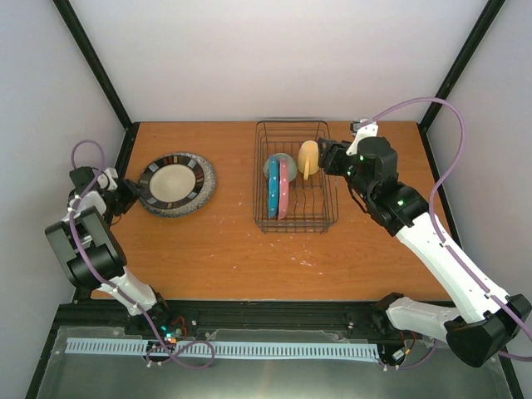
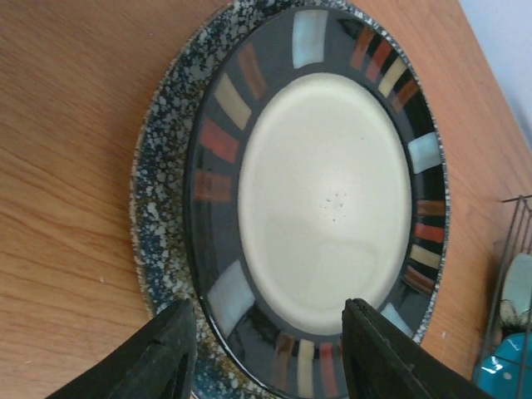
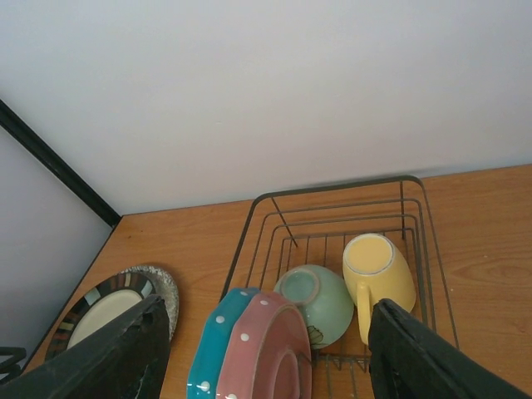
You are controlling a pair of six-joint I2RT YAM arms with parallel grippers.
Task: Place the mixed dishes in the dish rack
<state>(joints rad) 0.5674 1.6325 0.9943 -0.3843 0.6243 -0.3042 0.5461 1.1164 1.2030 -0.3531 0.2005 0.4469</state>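
The left gripper point(image 2: 268, 307) sits closest to the lens in the left wrist view, its two dark fingers point(image 2: 170, 349) standing apart with the near rim of the grey speckled plate point(image 2: 324, 199) running across the gap between them. Whether they pinch that rim or only straddle it, I cannot tell. The plate lies flat on the wooden tabletop point(image 2: 75, 125) at the left side, under a second plate with a cream centre and a dark band of coloured blocks, and it is well apart from the dish rack point(image 3: 332, 186). In the right wrist view the right gripper point(image 3: 268, 306) hangs over the rack with its fingers spread wide and nothing between them. Below it, the blue dotted plate point(image 3: 216, 341) and the pink-red dotted plate point(image 3: 266, 349) stand on edge side by side in the left half of the rack, the blue one on the outside. The pale green bowl point(image 3: 320, 303) rests tipped up just behind them, its foot ring showing, against the pink-red plate. The yellow mug point(image 3: 378, 270) lies beside the bowl toward the rack's right wall, its handle on the bowl's side. From the top view, the right gripper is just beside the mug, at the rack's far right corner.
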